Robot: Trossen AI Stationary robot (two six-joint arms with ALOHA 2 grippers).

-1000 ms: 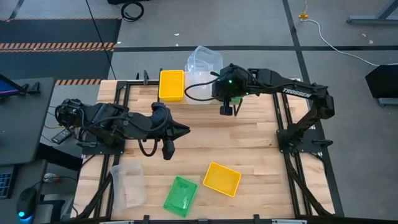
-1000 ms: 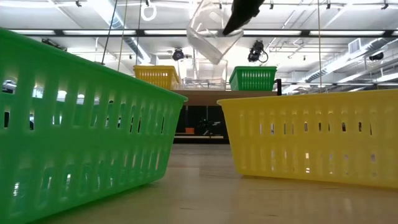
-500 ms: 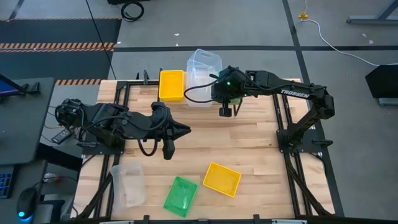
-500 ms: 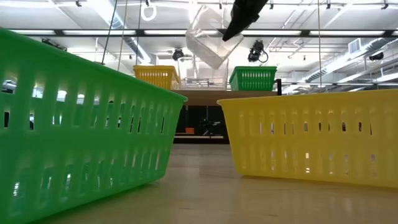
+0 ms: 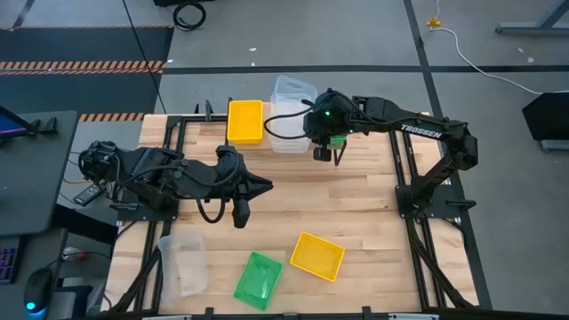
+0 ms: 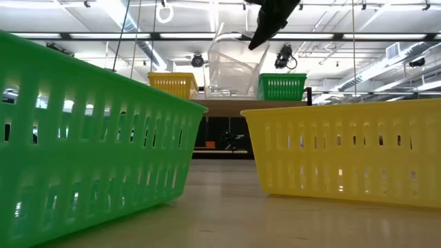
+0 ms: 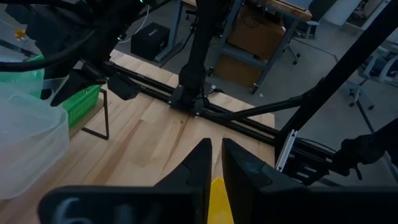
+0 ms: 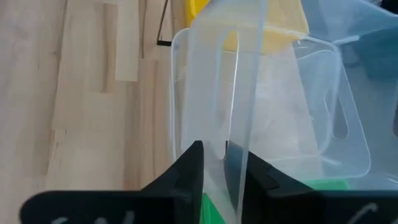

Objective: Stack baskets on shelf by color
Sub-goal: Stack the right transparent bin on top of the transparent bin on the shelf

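The clear bin (image 6: 233,65) has levelled and sunk toward the shelf (image 6: 227,107) between the yellow stack (image 5: 245,121) and green. Right gripper (image 8: 214,165) pinches its thin wall; light, flexible, best gripped at the rim. Left gripper (image 7: 212,163) idles mid-table, nearly closed, empty.

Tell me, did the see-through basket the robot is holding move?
Yes. The clear basket in the right gripper came down toward the shelf, landing between the yellow and green baskets.

Grey concrete floor (image 5: 356,36), white cable (image 5: 480,55), ceiling ducts (image 6: 358,69).
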